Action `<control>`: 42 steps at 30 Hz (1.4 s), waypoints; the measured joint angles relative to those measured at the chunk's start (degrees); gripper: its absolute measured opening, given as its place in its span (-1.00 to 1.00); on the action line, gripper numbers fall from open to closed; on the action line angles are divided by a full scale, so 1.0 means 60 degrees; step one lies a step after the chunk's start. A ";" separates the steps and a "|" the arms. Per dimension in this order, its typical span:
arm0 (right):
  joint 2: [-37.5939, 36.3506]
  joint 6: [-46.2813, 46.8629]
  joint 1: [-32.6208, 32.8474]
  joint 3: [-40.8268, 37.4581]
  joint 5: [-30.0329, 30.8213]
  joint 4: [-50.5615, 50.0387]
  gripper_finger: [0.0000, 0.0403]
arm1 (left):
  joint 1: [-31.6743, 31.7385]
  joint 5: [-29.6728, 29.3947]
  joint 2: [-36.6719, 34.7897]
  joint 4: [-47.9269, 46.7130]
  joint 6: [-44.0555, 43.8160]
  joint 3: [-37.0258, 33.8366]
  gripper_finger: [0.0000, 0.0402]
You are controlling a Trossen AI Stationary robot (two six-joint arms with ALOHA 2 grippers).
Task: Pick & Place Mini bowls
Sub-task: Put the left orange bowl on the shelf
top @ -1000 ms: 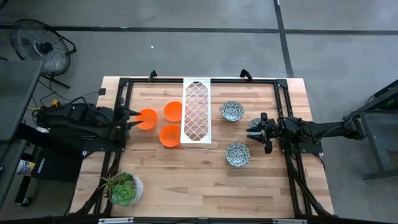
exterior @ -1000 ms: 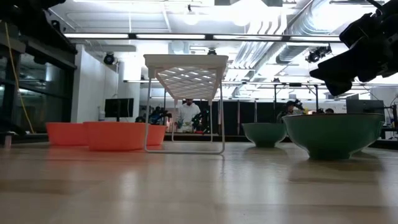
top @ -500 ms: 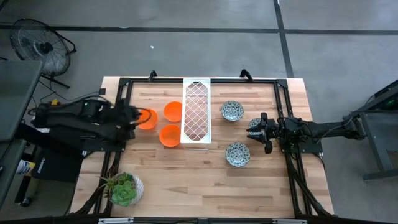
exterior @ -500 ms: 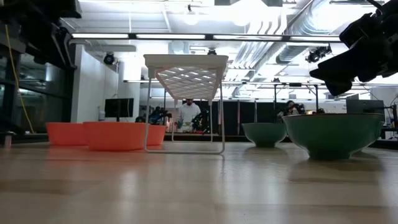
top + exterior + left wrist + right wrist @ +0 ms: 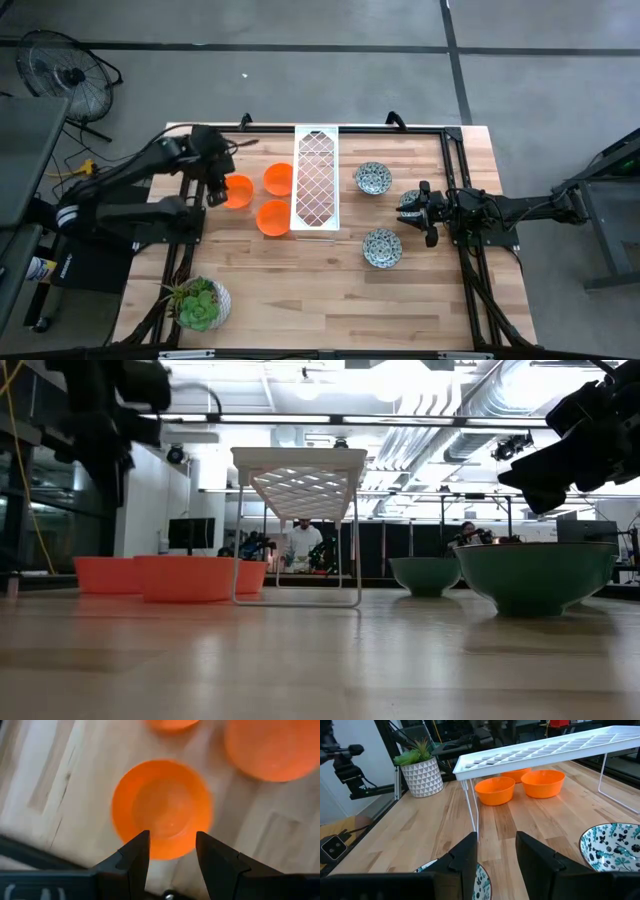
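Mini bowls: high view, three orange (image 5: 258,199) left of white rack (image 5: 315,178), patterned ones (image 5: 381,248) right; left gripper (image 5: 214,187) beside orange trio, right gripper (image 5: 412,207) above third patterned bowl. Left wrist: fingers (image 5: 134,857) parted, empty, over orange bowl (image 5: 161,808). Right wrist: fingers (image 5: 465,855) apart, empty.

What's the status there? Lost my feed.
Left gripper open, hovering above the leftmost orange bowl, nothing held. Right gripper open, waiting over a patterned bowl. White rack between the bowl groups; nothing blocking.
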 joint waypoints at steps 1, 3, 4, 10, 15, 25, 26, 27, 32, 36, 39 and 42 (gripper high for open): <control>0.0000 0.0000 -0.0003 0.0000 0.0004 0.0000 -0.39 | 0.0275 0.0000 0.0236 0.0004 0.0134 0.0000 -0.22; 0.0000 -0.0001 -0.0002 -0.0003 0.0002 0.0000 -0.39 | 0.0779 0.0003 0.0711 0.0004 0.0196 0.0000 -0.22; 0.0000 0.0000 -0.0001 -0.0002 0.0001 -0.0001 -0.39 | 0.0992 0.0004 0.0943 0.0024 0.0192 0.0000 -0.22; 0.0000 -0.0002 -0.0001 -0.0003 0.0000 0.0000 -0.39 | 0.1687 -0.0018 0.2205 0.0817 0.0200 0.0000 -0.22; 0.0000 0.0000 -0.0003 -0.0003 0.0004 0.0000 -0.39 | 0.1666 -0.0128 0.2889 0.1184 0.0196 0.0000 -0.22; 0.0000 -0.0002 -0.0002 -0.0003 0.0001 0.0000 -0.39 | 0.1663 -0.0893 0.3749 0.1225 0.0192 0.0000 -0.22; 0.0000 -0.0001 -0.0002 -0.0002 0.0003 0.0000 -0.39 | 0.1663 -0.0896 0.3807 0.1249 0.0192 0.0000 -0.22; 0.0000 -0.0001 0.0000 0.0000 0.0001 0.0000 -0.39 | 0.1636 -0.0893 0.3854 0.1260 0.0192 -0.0003 -0.22; 0.0000 0.0000 -0.0003 -0.0003 0.0004 0.0000 -0.39 | 0.1444 -0.1156 0.4147 0.1422 0.0174 -0.0006 -0.22; 0.0000 0.0000 -0.0002 0.0000 0.0001 0.0000 -0.39 | 0.1459 -0.1365 0.4445 0.1644 0.0152 -0.0007 -0.22; 0.0000 0.0000 -0.0002 -0.0002 0.0002 0.0000 -0.39 | 0.1448 -0.1322 0.4661 0.1835 0.0152 -0.0007 -0.22; 0.0000 0.0000 -0.0003 -0.0003 0.0004 0.0000 -0.39 | 0.1451 -0.1326 0.4905 0.1968 0.0165 -0.0007 -0.22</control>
